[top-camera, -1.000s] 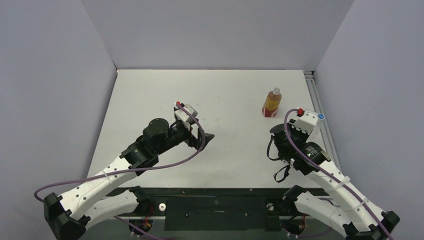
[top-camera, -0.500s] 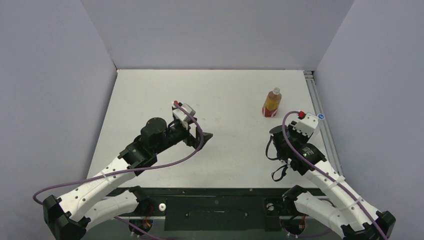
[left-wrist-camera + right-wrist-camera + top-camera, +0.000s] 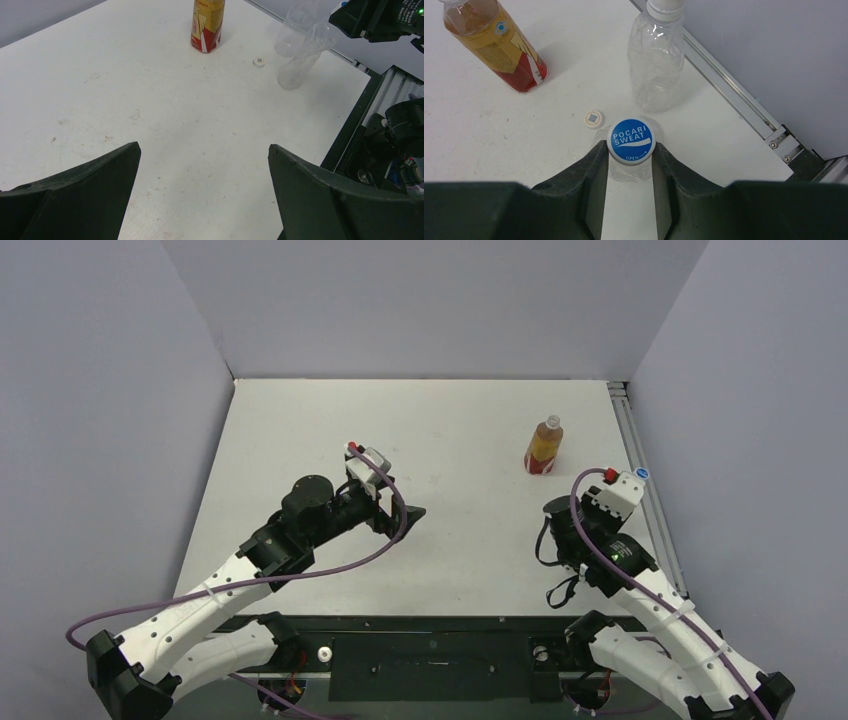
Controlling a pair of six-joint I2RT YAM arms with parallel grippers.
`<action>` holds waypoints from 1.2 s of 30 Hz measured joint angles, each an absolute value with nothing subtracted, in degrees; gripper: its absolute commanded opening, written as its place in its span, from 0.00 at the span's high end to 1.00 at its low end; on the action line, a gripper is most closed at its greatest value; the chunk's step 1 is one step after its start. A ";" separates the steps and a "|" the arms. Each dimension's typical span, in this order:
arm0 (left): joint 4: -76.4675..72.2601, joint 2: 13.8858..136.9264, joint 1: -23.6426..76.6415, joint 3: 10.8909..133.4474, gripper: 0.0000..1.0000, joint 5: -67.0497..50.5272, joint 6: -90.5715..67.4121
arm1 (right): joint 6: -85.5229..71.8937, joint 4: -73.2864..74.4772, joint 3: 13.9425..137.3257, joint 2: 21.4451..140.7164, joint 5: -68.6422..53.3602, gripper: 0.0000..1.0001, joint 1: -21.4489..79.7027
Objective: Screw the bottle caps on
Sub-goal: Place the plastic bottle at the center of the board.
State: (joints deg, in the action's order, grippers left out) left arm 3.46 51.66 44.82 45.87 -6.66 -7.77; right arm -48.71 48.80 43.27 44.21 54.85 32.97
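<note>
The bench (image 3: 300,440) carries everything, and my left end effector (image 3: 204,150) hangs over its middle with fingers wide apart and nothing between them. My right end effector (image 3: 630,146) is near the rail (image 3: 744,100) at the right edge, clamped on the blue-and-white cap (image 3: 631,139). Clear plastic (image 3: 629,172) shows under that cap, and I take it for the shoulder of a bottle seen from above. The amber bottle (image 3: 494,45) stands upright farther in. A clear bottle (image 3: 656,65) stands just beyond my right fingers, white at its top, though cap or bare neck I cannot tell. The small white cap (image 3: 594,118) lies loose on the bench between them. My worry is that nothing steadies what is under the blue cap, so a twist may spin or tip it instead of threading; a tilted cap could cross-thread, and a swing could knock the clear bottle over
</note>
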 measured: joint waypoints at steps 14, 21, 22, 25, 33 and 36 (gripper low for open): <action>3.29 51.68 44.51 45.58 0.03 -7.27 -7.94 | -48.77 50.65 43.27 43.62 56.53 0.77 29.54; 3.29 51.68 44.51 45.58 0.03 -7.62 -7.99 | -50.09 51.16 43.27 43.46 56.05 0.53 29.54; 3.29 51.68 44.51 45.58 0.03 -7.66 -8.01 | -50.24 51.18 43.24 43.27 55.99 0.50 29.54; 3.29 51.68 44.51 45.58 0.03 -7.79 -8.21 | -50.48 51.29 43.22 42.28 55.92 0.48 29.54; 3.29 51.79 44.51 45.58 0.03 -7.97 -8.38 | -50.87 51.62 43.22 41.34 55.70 0.44 29.54; 3.27 52.10 44.51 45.58 0.03 -8.19 -8.40 | -50.87 51.70 43.22 41.34 55.55 0.44 29.54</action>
State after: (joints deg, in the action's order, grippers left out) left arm 3.27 52.10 44.51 45.58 -8.19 -8.40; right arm -50.87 51.70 43.22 41.34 55.55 29.54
